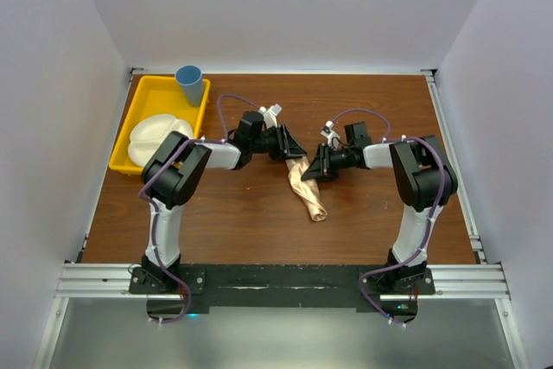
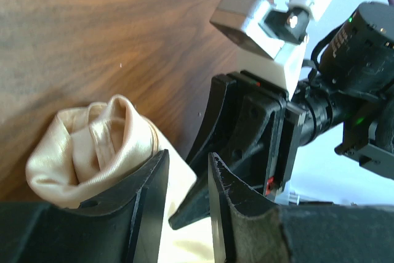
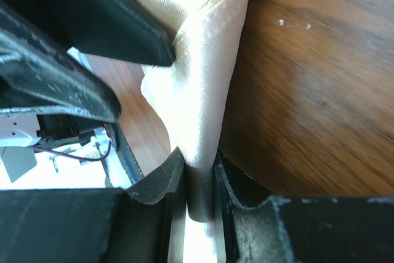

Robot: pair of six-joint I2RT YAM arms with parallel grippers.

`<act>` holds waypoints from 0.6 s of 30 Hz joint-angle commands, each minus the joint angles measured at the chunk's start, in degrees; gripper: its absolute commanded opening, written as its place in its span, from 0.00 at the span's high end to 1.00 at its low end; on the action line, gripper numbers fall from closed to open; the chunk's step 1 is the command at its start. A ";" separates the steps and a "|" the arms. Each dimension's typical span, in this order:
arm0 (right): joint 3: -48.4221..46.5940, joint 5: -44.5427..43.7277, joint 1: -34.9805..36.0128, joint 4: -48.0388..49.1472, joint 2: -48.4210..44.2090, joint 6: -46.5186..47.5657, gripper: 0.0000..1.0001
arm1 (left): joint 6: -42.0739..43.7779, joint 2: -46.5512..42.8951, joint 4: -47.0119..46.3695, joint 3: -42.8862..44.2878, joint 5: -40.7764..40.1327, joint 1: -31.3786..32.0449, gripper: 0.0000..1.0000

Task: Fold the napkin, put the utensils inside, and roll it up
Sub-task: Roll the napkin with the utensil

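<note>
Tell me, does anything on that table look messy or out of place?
Yes. The napkin is not a tidy roll: it is a twisted, crumpled bundle, pinched partway along in the right gripper, one end in the left, the other trailing on the table. No fork shows in any view.

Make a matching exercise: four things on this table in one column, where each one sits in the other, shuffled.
1. peach-orange cloth napkin
2. blue plastic cup
3. white divided plate
4. yellow rectangular plastic tray

A. lying in the tray
B. far left of the brown wooden table
C. mid-table, pinched in the right claw
D. at the tray's far right corner

Pairs: 1-C, 2-D, 3-A, 4-B
</note>
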State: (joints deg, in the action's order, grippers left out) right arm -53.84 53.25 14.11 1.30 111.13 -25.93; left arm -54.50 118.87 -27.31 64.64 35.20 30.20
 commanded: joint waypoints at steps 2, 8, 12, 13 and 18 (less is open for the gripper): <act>-0.38 -2.62 -0.93 -5.33 -1.61 4.92 0.70 | 1.59 1.72 -1.34 2.77 -2.85 0.48 0.64; -3.72 -9.91 -0.75 -14.47 -4.16 11.34 0.60 | 4.75 1.37 2.08 3.82 -4.52 0.48 0.64; -4.69 -14.57 -0.31 -18.43 -7.85 13.36 0.51 | 5.54 0.58 3.14 4.35 -4.70 0.65 0.64; -4.95 -16.41 -0.14 -19.83 -9.25 13.97 0.50 | 6.24 0.23 4.10 4.87 -4.79 0.74 0.64; -5.31 -21.35 2.41 -23.36 -12.51 15.12 0.43 | 7.04 -2.32 5.78 6.55 -4.09 1.18 0.64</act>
State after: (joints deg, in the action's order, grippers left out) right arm -57.28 38.15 14.55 -17.26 102.24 -13.93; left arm -50.24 120.09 -22.61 68.42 31.57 30.87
